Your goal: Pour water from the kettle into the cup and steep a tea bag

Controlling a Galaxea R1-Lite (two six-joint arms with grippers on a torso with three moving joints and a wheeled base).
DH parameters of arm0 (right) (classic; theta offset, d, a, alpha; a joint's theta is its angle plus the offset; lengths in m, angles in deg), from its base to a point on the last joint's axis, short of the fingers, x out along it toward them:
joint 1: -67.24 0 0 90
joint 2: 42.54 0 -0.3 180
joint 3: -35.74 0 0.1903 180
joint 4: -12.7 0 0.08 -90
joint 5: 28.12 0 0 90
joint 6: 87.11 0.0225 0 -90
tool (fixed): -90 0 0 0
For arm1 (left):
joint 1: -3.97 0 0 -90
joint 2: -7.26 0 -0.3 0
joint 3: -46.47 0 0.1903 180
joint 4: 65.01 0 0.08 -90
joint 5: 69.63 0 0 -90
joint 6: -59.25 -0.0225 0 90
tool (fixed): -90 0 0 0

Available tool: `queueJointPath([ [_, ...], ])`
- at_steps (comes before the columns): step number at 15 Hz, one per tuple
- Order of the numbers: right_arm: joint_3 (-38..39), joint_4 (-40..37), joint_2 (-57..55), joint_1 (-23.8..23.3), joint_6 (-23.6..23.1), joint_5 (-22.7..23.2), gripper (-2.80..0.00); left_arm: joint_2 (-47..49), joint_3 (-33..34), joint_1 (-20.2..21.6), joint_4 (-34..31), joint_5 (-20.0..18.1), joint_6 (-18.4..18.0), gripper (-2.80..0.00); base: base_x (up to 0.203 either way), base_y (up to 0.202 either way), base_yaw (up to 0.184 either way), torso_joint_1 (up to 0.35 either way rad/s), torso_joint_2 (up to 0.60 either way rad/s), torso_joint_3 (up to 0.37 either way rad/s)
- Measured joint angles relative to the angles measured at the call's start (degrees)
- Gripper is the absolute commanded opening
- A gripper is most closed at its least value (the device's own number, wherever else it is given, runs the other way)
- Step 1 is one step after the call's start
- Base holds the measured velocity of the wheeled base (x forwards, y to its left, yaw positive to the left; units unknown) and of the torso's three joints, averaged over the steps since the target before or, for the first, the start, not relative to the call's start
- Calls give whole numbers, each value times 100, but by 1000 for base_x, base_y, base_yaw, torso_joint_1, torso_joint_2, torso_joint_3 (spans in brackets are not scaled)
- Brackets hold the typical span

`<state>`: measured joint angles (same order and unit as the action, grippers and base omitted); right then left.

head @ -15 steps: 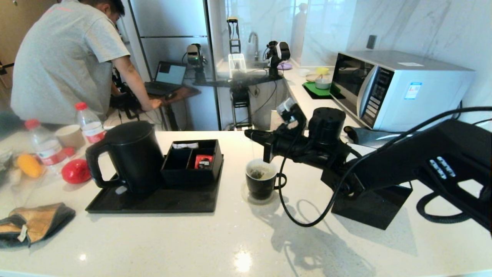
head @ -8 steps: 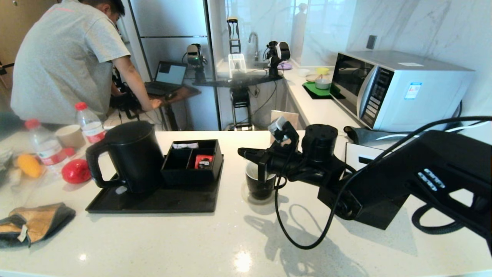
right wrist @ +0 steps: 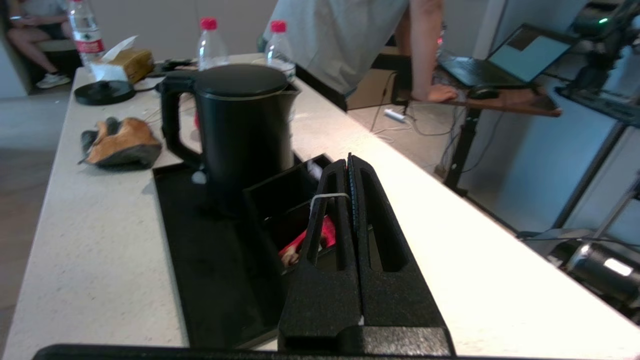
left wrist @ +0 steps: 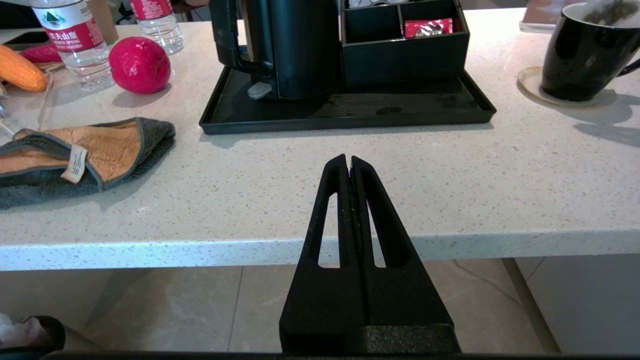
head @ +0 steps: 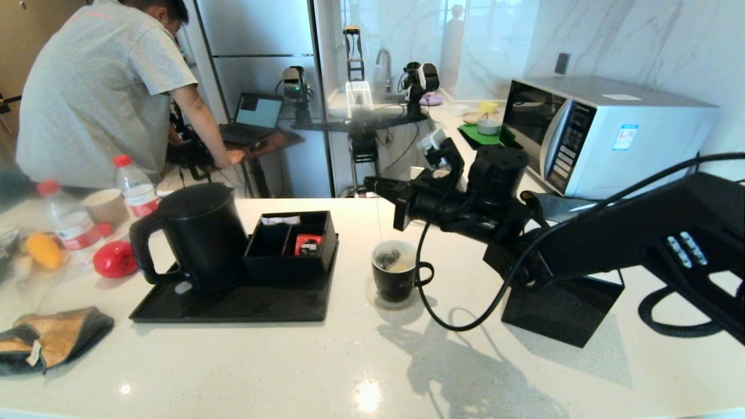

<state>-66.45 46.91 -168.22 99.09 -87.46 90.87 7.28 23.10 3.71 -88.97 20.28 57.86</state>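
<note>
Right pincer [head: 378, 187]: clamped on tea bag string, raised since a moment ago, centre frame. Tea bag [head: 389, 256]: lifted within cup [head: 396, 270], mid-dunk; steeping under way. Kettle [head: 195, 235]: left, on tray.

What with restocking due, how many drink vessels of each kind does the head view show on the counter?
Bottles: 2
Paper cup: 1
Mug: 1
Kettle: 1
Total: 5

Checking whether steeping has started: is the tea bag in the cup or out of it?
In. The tea bag sits inside the cup, in pale liquid, its string running up to the shut right claw.
</note>
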Motion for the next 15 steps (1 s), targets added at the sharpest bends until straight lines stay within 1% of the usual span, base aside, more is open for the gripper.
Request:
queueJointPath([
  [2,-91,-79,101,-88,-5,0,-280,0,0,0,-2,1,-2,-280,0,0,0,0,0,0],
  [4,-6,-38,183,-110,-24,-2,-280,0,0,0,-1,0,-1,-280,0,0,0,0,0,0],
  [6,160,-6,239,-110,-90,-5,-280,0,0,0,-2,3,-1,-280,0,0,0,0,0,0],
  [8,357,6,262,-107,-289,0,-280,0,0,0,-2,0,1,-280,0,0,0,0,0,0],
  [12,673,193,256,-105,-315,3,-280,0,0,0,-2,0,-1,-280,0,0,0,0,0,0],
  [15,1054,466,197,-88,-311,15,-280,0,0,0,-2,1,-1,-280,0,0,0,0,0,0],
])
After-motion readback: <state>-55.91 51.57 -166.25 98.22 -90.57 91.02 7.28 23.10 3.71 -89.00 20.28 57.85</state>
